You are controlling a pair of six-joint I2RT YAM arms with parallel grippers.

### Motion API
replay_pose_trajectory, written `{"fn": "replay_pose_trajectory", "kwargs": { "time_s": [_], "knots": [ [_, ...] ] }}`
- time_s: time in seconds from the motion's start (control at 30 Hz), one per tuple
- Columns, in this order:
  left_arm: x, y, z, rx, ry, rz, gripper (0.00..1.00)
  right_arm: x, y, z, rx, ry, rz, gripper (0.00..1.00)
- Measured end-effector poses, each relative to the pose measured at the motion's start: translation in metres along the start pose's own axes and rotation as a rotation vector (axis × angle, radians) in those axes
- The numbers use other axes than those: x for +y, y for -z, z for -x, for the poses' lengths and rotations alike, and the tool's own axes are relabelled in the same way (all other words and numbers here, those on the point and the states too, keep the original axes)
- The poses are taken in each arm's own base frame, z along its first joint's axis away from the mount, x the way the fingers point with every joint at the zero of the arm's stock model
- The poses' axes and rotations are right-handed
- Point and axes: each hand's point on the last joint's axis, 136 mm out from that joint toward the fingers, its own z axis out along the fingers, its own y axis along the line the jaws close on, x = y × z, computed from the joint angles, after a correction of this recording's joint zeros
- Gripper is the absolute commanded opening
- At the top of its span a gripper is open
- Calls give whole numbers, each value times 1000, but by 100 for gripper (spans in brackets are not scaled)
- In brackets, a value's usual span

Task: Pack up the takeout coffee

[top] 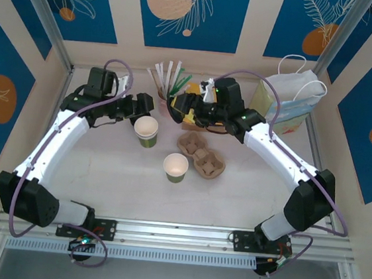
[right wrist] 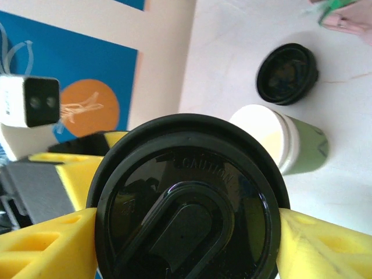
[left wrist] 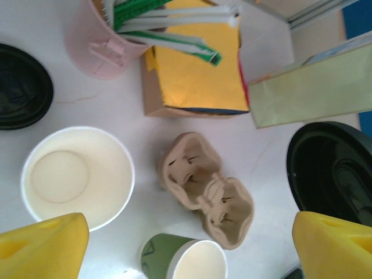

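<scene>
**A:** Room check around the cardboard cup carrier (top: pixel 201 156): bare table (top: pixel 102 177) is stretching left of it and down toward the near rail. Behind it things are crowding in: pink straw cup (left wrist: pixel 99 40), yellow-topped box (left wrist: pixel 195 70), and the paper bag (top: pixel 283 96) back-right against the wall.

**B:** And the takeout coffee (right wrist: pixel 186 174)?

**A:** Sitting without its lid. The right gripper (right wrist: pixel 186 241) is clamping its black lid by the rim, fingers spread wide. There is no cup under the lid.

**B:** Left gripper (left wrist: pixel 186 247)?

**A:** Gaping wide, gripping nothing, hanging over a lidless cup (left wrist: pixel 75 174) left of the carrier, right beside the held lid. A second lidless cup (top: pixel 175 167) is standing just beside the carrier's near-left, and a loose black lid (left wrist: pixel 23 87) is lying farther left.
</scene>
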Motion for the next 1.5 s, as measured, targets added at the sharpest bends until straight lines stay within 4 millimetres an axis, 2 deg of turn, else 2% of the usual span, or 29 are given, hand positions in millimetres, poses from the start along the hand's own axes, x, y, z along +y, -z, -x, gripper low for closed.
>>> {"fn": "replay_pose_trajectory", "kwargs": {
  "time_s": [0.03, 0.33, 0.77, 1.07, 1.5],
  "knots": [
    [2, -1, -3, 8, -2, 18, 99, -4, 0, -5, 6, 23, -23, 72],
    [9, 1, -14, 25, -33, 102, 100, -27, -1, -59, 66, 307, -215, 72],
    [9, 12, -21, 7, -56, 145, 100, -49, -10, -113, 139, 675, -416, 73],
    [11, 12, -33, 43, -95, 171, 100, -64, -14, -130, 178, 813, -517, 73],
    [29, 16, -64, 121, -120, 235, 100, -80, -14, -135, 205, 825, -576, 73]
  ]
}}
